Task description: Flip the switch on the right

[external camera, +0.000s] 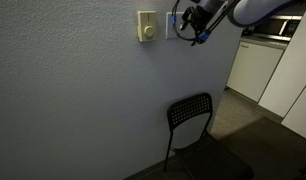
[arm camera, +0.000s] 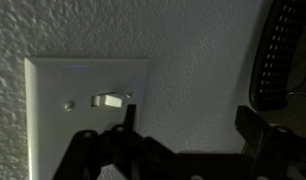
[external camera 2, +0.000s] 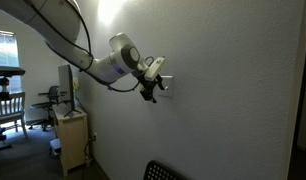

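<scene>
Your arm (external camera 2: 98, 66) reaches across to the wall (external camera: 73, 100) — gripper (arm camera: 188, 128) spread wide, one fingertip (arm camera: 127, 120) just beneath the switch (arm camera: 83, 125) toggle (arm camera: 110, 100)

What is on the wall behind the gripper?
The white switch plate, its toggle clear in the wrist view, lower part covered by the fingers. In an exterior view the gripper hides most of the plate.

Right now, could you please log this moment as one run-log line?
phase: at switch | gripper: open | fingertip: beside toggle, contact unclear
</scene>
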You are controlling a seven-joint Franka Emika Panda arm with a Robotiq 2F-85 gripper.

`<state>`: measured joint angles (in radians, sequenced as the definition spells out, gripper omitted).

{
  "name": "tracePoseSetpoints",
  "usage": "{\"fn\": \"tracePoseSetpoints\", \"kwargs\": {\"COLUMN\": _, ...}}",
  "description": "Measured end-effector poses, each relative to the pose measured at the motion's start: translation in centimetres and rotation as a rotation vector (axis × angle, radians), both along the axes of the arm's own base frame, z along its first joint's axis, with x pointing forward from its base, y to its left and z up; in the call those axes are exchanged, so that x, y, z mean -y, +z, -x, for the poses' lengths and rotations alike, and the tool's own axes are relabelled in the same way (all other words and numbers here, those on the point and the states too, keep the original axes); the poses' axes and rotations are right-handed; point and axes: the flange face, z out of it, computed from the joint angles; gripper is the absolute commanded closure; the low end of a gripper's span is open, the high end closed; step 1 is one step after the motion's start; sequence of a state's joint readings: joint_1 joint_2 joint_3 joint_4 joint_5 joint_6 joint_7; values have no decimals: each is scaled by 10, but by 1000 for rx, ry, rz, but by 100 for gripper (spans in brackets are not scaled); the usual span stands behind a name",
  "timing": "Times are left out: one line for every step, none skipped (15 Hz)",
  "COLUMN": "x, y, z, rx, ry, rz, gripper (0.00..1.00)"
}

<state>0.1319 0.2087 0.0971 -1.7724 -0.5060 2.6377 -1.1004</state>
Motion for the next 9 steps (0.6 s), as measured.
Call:
{"fn": "tracePoseSetpoints", "kwargs": {"x": 0, "y": -1, "z": -5, "rx": 2, "ry": -1, "rz": -1, "gripper": 0}}
{"fn": "tracePoseSetpoints", "kwargs": {"x": 0, "y": -3, "z": -9, "rx": -1, "ry": -2, "rz": -2, "gripper": 0}}
{"fn": "tracePoseSetpoints", "kwargs": {"x": 0, "y": -6, "z": -12, "rx": -4, "ry": -3, "rz": -3, "gripper": 0}}
{"fn": "tracePoseSetpoints", "kwargs": {"x": 0, "y": -9, "z": -15, "rx": -7, "ry": -4, "rz": -4, "gripper": 0}}
{"fn": "tracePoseSetpoints", "kwargs": {"x": -1, "y": -11, "z": -18, "rx": -8, "ry": -4, "rz": -4, "gripper": 0}}
{"fn": "tracePoseSetpoints", "kwargs": {"x": -1, "y": -14, "z": -20, "rx": -10, "ry": -5, "rz": -5, "gripper": 0}}
{"fn": "tracePoseSetpoints", "kwargs": {"x": -1, "y": -15, "z": -21, "rx": -12, "ry": -5, "rz": -5, "gripper": 0}}
{"fn": "tracePoseSetpoints", "kwargs": {"x": -1, "y": -15, "z": -21, "rx": -12, "ry": -5, "rz": -4, "gripper": 0}}
{"fn": "tracePoseSetpoints", "kwargs": {"x": -1, "y": -15, "z": -21, "rx": -12, "ry": -5, "rz": -4, "gripper": 0}}
